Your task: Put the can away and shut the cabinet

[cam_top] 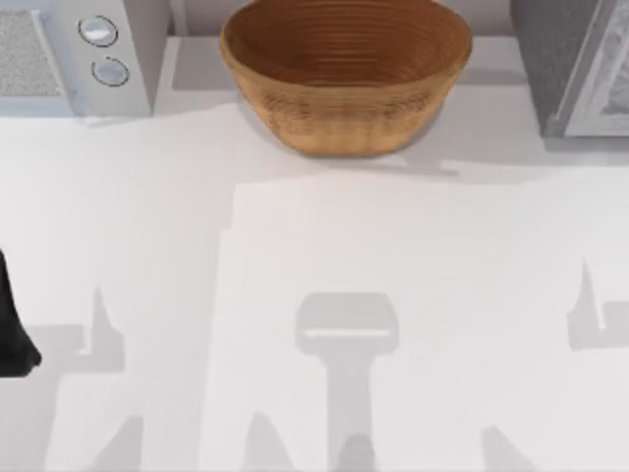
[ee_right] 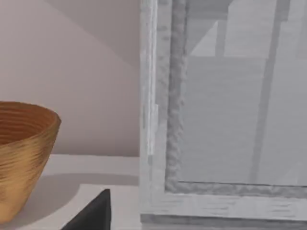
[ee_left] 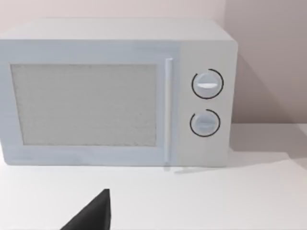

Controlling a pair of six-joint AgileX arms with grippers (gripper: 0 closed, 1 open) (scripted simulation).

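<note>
While no can lies anywhere I can see, both my arms sit parked.

Jaw states: cannot tell. I'd look around the cabinet beside the wicker basket before reaching.

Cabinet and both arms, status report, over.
Left arm parked at table's left edge. Cabinet back right, glass-fronted. Wicker basket back centre, microwave back left.
</note>
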